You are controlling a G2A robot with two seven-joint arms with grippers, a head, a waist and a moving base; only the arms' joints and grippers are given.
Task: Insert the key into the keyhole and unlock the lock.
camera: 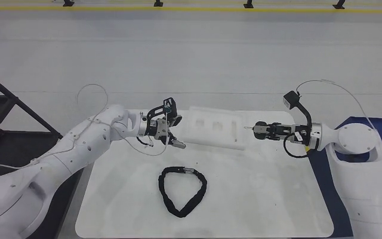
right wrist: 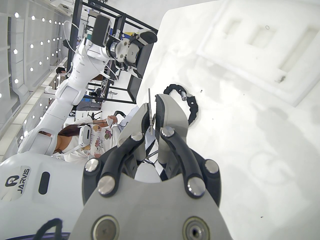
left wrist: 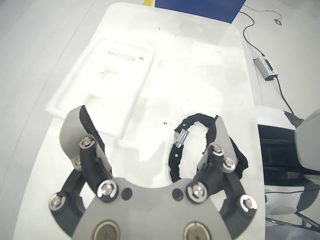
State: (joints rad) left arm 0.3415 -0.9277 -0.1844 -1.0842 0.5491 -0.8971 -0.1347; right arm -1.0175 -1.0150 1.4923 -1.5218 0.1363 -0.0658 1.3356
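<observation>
Here, a white table is seen beneath both arms. A white foam tray with several rectangular recesses is laid along its far side. On the bare surface nearer the robot, apart from the tray, a black fabric-sleeved chain lock is laid in a closed loop. Its two ends are joined by a silver lock cylinder at the part of the loop facing the tray.

The left gripper is held above the table near the tray's left end, with the lock below it and slightly nearer to the robot. Its fingers are spread wide apart and nothing is held between them. The right gripper is held at the tray's right end and is pointed toward the left arm. Its fingers are pressed together on a thin metal key, whose blade is seen sticking out past the fingertips. The key is seen well apart from the lock cylinder.
</observation>
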